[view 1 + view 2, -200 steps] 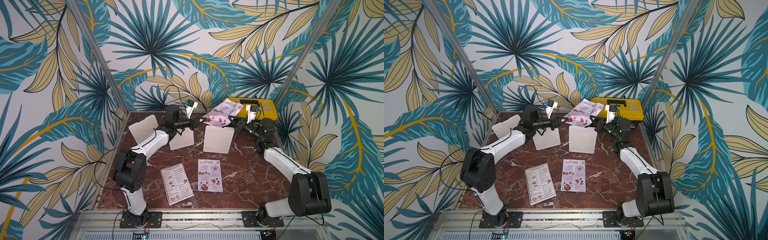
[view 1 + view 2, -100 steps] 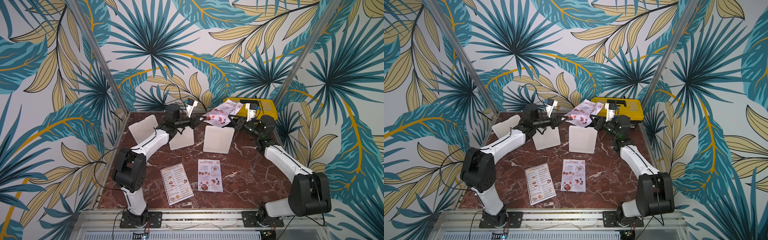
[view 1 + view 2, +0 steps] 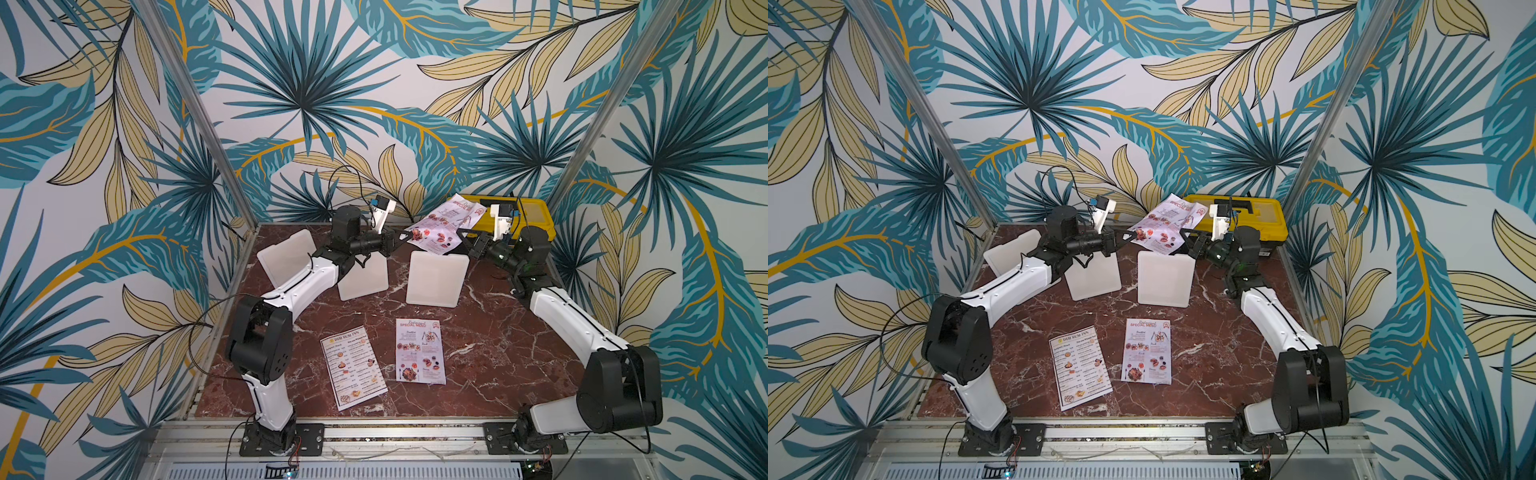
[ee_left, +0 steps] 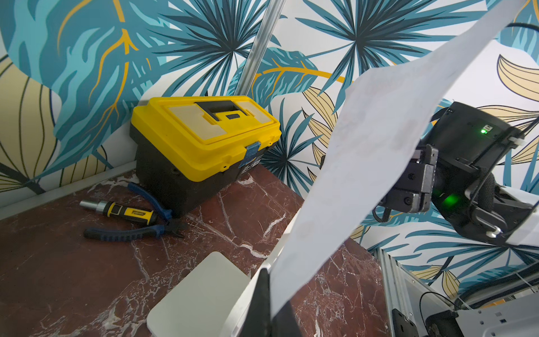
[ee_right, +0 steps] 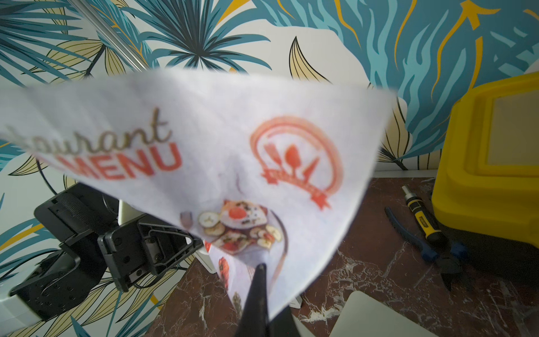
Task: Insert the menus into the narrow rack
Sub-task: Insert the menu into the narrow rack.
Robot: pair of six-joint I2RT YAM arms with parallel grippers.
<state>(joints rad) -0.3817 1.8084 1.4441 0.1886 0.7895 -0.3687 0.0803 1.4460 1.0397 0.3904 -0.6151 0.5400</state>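
Pinching 1 raised menu [image 3: 442, 222] are left claw [image 3: 407, 237] and right claw [image 3: 461, 234]; pliers [image 4: 128, 232] show only in wrist views.

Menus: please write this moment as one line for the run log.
left gripper, right gripper: shut on raised SPECIAL MENU sheet | DIM SUM INN menu, second SPECIAL MENU sheet: flat on table

the left pincer [image 4: 268, 280] pinches a corner of the menu [image 4: 364, 163], blank side showing. ahead sit a toolbox [image 4: 204, 137], pliers [image 4: 131, 232] and a screwdriver [image 4: 122, 210]; a white panel [image 4: 201, 294] lies just below.
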